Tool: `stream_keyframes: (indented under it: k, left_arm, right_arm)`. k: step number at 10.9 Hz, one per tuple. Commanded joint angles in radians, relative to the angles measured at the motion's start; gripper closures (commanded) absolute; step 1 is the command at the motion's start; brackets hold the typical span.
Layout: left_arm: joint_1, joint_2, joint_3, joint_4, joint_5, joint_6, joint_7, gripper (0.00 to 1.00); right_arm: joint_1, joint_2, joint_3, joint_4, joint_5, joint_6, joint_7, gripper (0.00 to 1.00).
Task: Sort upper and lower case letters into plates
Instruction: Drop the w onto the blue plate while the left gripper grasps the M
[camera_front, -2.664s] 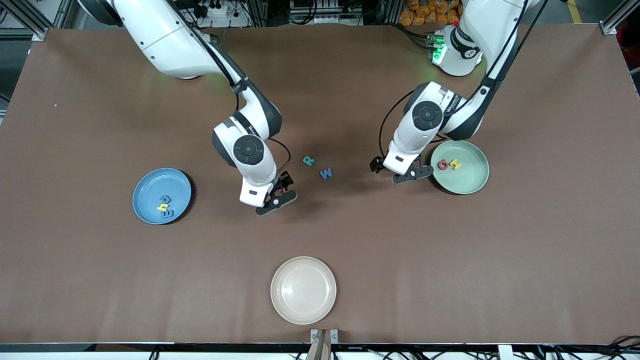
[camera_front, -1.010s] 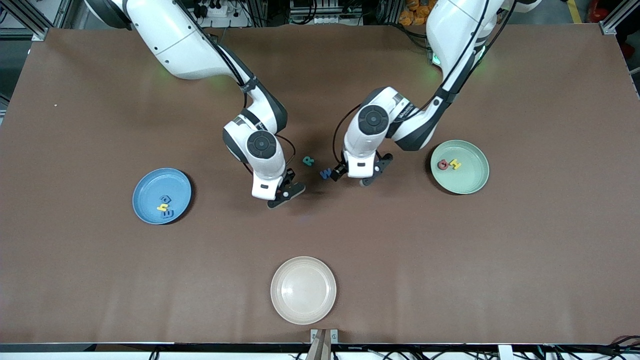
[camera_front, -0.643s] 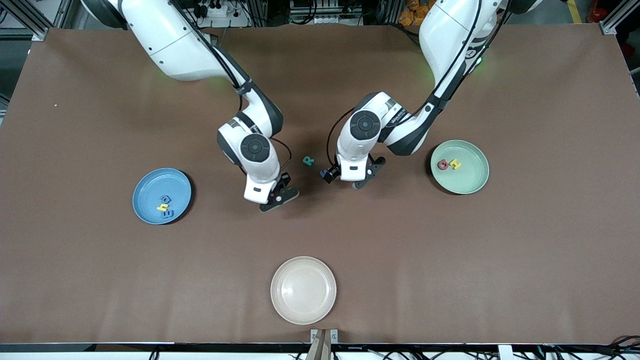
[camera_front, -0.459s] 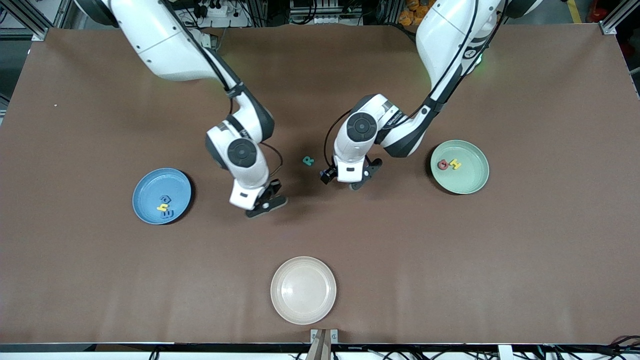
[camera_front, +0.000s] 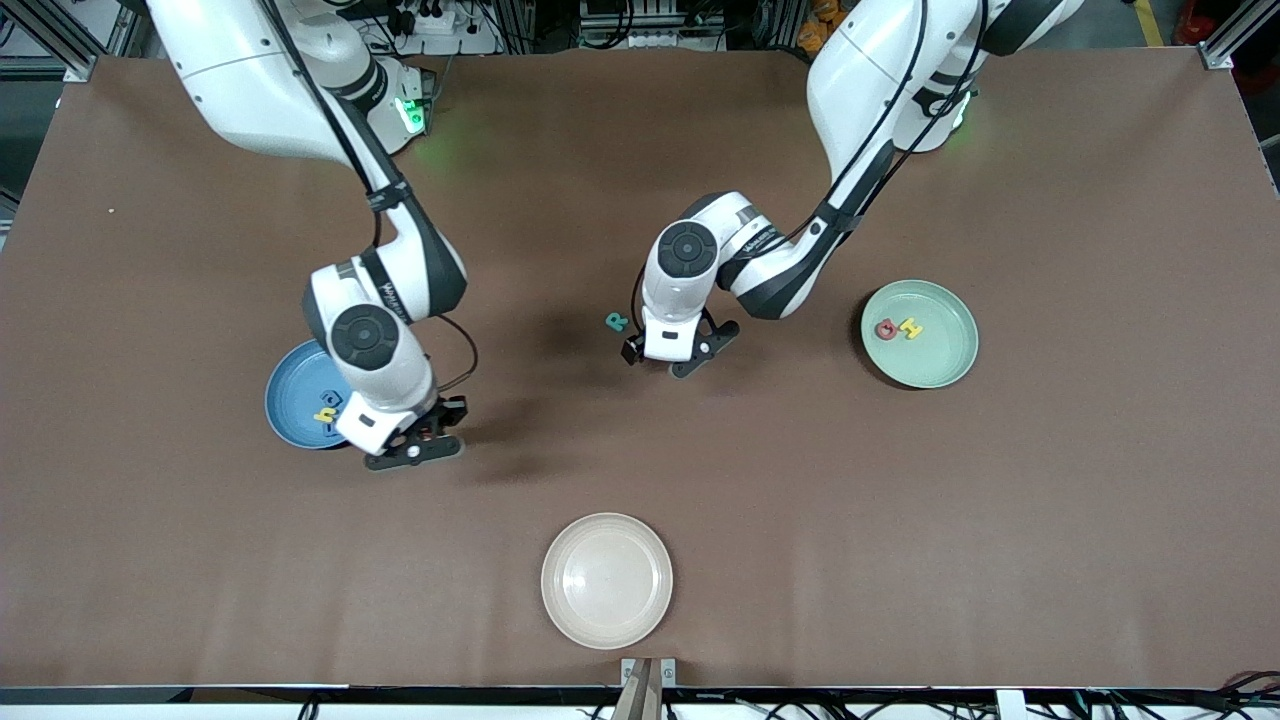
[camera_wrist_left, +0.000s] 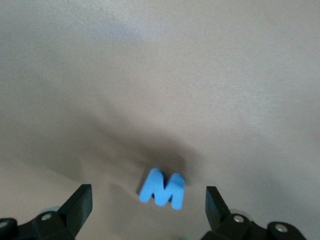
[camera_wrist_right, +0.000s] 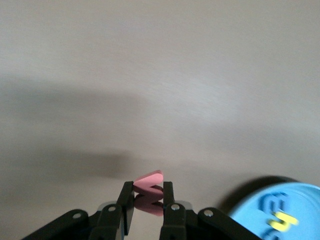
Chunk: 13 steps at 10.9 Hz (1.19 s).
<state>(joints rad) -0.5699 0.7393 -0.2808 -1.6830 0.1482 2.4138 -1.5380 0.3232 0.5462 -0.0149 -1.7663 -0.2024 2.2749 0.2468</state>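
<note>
My right gripper (camera_front: 415, 448) is shut on a small pink letter (camera_wrist_right: 149, 186) and holds it just above the table beside the sky blue plate (camera_front: 293, 385). That plate (camera_wrist_right: 306, 200) holds a yellow letter (camera_front: 325, 414) and blue letters (camera_front: 333, 400). My left gripper (camera_front: 660, 358) is open low over a blue W-shaped letter (camera_wrist_left: 162, 188), which lies on the table between its fingers (camera_wrist_left: 80, 202); the hand hides it in the front view. A teal R (camera_front: 617, 321) lies beside that hand. The mint green plate (camera_front: 940, 365) holds a red letter (camera_front: 885, 329) and a yellow H (camera_front: 909, 327).
A cream-white plate (camera_front: 607, 600) sits near the table's front edge, midway between the two arms' ends. The right arm's wrist covers part of the blue plate in the front view.
My right arm has carried the pink letter from the table's middle to beside the blue plate. My left arm has moved from the green plate to over the blue W, covering it.
</note>
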Motion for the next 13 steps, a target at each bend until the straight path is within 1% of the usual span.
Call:
stream_keyframes:
  k: [1, 3, 4, 6, 7, 8, 9, 12, 13]
  left_arm:
    - [-0.018, 0.038, 0.003, 0.036, 0.040, -0.021, 0.012, 0.00]
    - [-0.021, 0.041, 0.002, 0.049, 0.034, -0.021, 0.012, 0.00]
    - [-0.021, 0.048, 0.003, 0.055, 0.034, -0.021, 0.012, 0.00]
    - [-0.022, 0.063, 0.003, 0.069, 0.037, -0.021, 0.013, 0.00]
    - [-0.022, 0.071, 0.003, 0.080, 0.037, -0.021, 0.013, 0.00]
    - [-0.028, 0.084, 0.003, 0.104, 0.037, -0.021, 0.012, 0.00]
    - [-0.037, 0.094, 0.005, 0.112, 0.037, -0.021, 0.012, 0.00]
    - [-0.038, 0.097, 0.005, 0.111, 0.045, -0.021, 0.015, 0.00]
    - [-0.038, 0.098, 0.006, 0.111, 0.047, -0.021, 0.015, 0.00]
  right_arm:
    - [-0.068, -0.055, -0.008, -0.025, -0.026, -0.105, 0.022, 1.00]
    - [-0.085, -0.058, -0.043, -0.028, -0.028, -0.185, 0.023, 1.00]
    - [-0.104, -0.058, -0.054, -0.053, -0.028, -0.195, 0.023, 1.00]
    - [-0.127, -0.051, -0.056, -0.087, -0.028, -0.190, 0.025, 1.00]
    - [-0.127, -0.049, -0.057, -0.093, -0.028, -0.184, 0.025, 0.66]
    - [-0.128, -0.051, -0.056, -0.091, -0.028, -0.186, 0.025, 0.06]
    - [-0.136, -0.052, -0.056, -0.090, -0.028, -0.192, 0.014, 0.00]
    - [-0.147, -0.064, -0.057, -0.078, -0.028, -0.198, 0.011, 0.00]
    - [-0.160, -0.086, -0.056, -0.075, -0.026, -0.199, 0.009, 0.00]
